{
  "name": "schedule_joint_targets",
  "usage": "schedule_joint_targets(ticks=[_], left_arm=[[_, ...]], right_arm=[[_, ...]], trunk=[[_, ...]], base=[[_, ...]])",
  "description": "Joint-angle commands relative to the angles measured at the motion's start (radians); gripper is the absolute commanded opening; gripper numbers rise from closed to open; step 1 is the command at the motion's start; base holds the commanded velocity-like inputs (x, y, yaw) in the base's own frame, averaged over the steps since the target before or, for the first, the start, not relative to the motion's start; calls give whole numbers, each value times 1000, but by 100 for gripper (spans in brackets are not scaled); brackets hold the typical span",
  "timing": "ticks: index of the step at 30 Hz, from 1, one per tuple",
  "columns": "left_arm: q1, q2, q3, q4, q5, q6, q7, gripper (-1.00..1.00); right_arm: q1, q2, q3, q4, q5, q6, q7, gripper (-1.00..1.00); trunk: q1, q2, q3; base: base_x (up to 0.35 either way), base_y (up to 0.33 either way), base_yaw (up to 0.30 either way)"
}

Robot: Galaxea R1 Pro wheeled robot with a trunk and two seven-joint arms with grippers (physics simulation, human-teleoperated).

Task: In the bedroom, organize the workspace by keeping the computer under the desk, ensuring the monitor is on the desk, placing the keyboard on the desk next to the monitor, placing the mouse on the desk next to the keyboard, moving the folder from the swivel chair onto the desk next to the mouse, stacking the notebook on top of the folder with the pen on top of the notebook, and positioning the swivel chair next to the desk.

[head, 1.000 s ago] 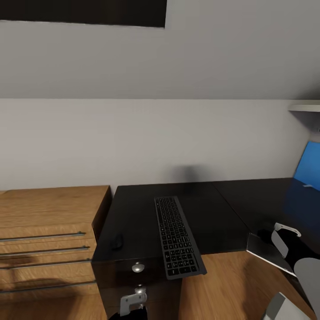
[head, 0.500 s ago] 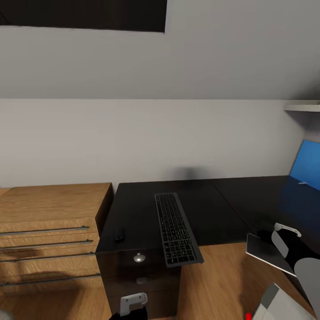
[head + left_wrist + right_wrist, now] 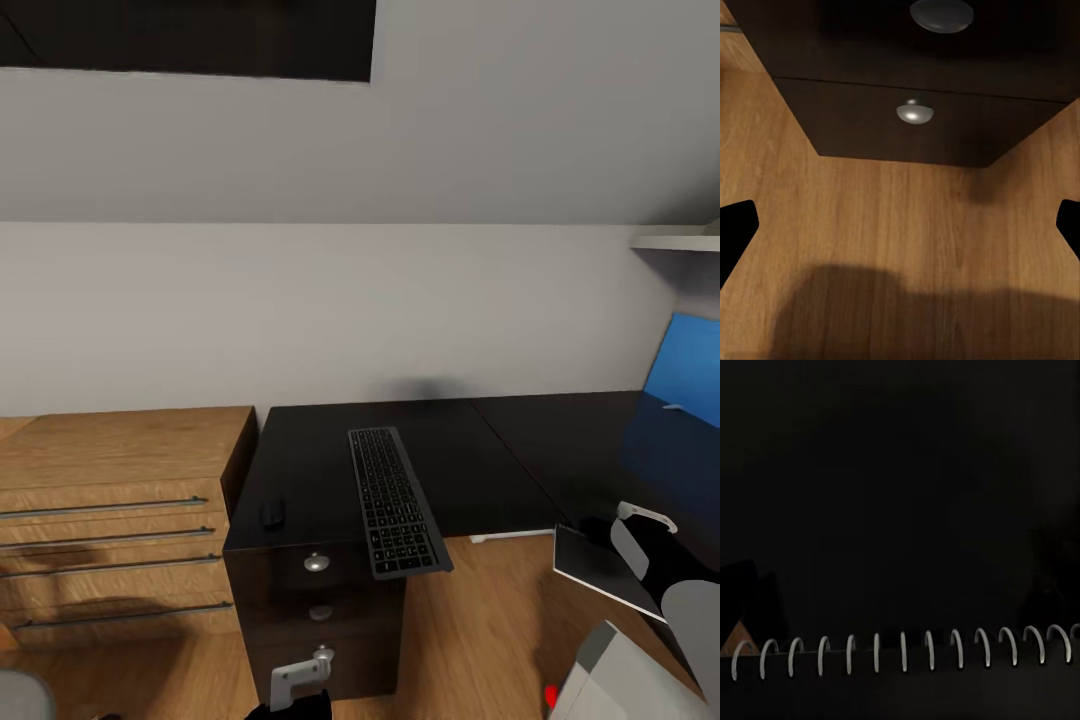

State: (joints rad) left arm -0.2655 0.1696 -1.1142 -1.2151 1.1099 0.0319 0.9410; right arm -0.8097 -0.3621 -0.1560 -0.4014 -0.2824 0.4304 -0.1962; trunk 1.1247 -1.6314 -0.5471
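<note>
Keyboard (image 3: 396,501) and mouse (image 3: 272,513) on desk (image 3: 480,450), keyboard's key legends unreadable, right gripper (image 3: 612,548) pinching spiral notebook (image 3: 592,565), wire coils in right wrist view, left gripper (image 3: 900,232) spread.

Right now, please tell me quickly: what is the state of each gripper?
Left gripper: open, holding nothing, over the wood floor by the drawers.
Right gripper: shut on the notebook.

walls: plain grey (image 3: 330,300) | floor: wood (image 3: 480,630) | furniture: light-wood chest (image 3: 110,500), bar handles | upper window: dark (image 3: 190,35)
</note>
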Motion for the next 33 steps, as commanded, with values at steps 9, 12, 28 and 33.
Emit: schedule_joint_targets(ticks=[9,12,28,33], left_arm=[[-2,1,-2,-1,2,4,4,100],[-2,0,-2,-1,2,4,5,100],[-2,-5,-2,5,5,5,8,100],[-2,-5,-2,6,5,4,8,100]], right_arm=[[0,0,-1,-9,-11,2,-1,100],[0,0,-2,-12,-12,-1,2,100],[8,7,-6,-208,-22,-2,14,100],[29,16,-6,-299,-25,18,15,100]], trunk=[[-8,13,5],[-19,34,15],[-81,146,65],[-100,181,80]], base=[[-3,0,0],[0,0,0],[0,0,0],[0,0,0]])
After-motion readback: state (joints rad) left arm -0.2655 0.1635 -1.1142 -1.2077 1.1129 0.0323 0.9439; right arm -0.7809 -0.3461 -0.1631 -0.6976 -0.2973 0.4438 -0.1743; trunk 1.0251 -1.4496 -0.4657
